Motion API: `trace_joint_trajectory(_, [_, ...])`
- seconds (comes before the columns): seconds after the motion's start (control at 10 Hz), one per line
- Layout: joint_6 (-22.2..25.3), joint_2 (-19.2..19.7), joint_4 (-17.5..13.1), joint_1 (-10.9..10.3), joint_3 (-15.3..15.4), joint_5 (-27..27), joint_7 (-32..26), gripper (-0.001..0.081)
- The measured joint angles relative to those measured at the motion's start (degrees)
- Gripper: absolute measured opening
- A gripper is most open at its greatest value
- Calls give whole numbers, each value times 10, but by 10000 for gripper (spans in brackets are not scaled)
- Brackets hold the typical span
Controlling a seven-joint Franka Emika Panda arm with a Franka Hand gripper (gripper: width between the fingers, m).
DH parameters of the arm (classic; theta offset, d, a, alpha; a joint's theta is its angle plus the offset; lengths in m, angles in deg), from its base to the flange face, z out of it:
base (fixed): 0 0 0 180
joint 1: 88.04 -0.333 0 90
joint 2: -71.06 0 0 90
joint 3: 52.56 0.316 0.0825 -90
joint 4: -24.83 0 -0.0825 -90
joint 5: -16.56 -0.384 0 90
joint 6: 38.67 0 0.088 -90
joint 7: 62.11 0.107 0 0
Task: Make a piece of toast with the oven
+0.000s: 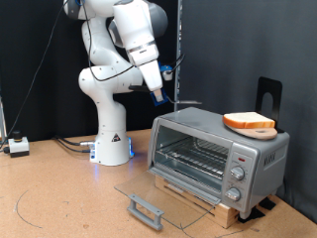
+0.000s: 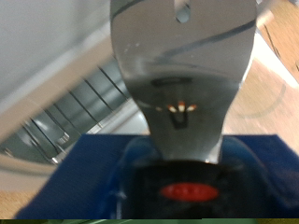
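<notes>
The piece of toast point(image 1: 250, 122) lies flat on top of the silver oven point(image 1: 203, 134) at the exterior view's right. The oven's glass door point(image 1: 149, 190) is dropped open and the wire rack point(image 1: 193, 154) shows inside. My gripper point(image 1: 161, 94) hangs above and to the left of the oven. It is shut on a flat metal spatula point(image 1: 188, 102) whose blade points right, towards the toast. In the wrist view the shiny blade point(image 2: 182, 75) fills the middle, above a black handle point(image 2: 93, 177). The oven's rack point(image 2: 70, 112) shows beside the blade.
The oven stands on a wooden slatted base point(image 1: 213, 205), with its knobs point(image 1: 236, 178) on the front panel. A black stand point(image 1: 269, 94) rises behind it. The robot's white base point(image 1: 109, 139) stands at the left. A small white box point(image 1: 17, 146) and cables point(image 1: 69, 144) lie on the table.
</notes>
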Motion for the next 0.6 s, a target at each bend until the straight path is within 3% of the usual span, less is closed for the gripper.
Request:
trace_joint_trajectory(0.3, [-26, 44, -10, 32, -36, 20, -45, 397])
trace_joint_trajectory(0.6, [-31, 60, -14, 29, -42, 16, -65, 397])
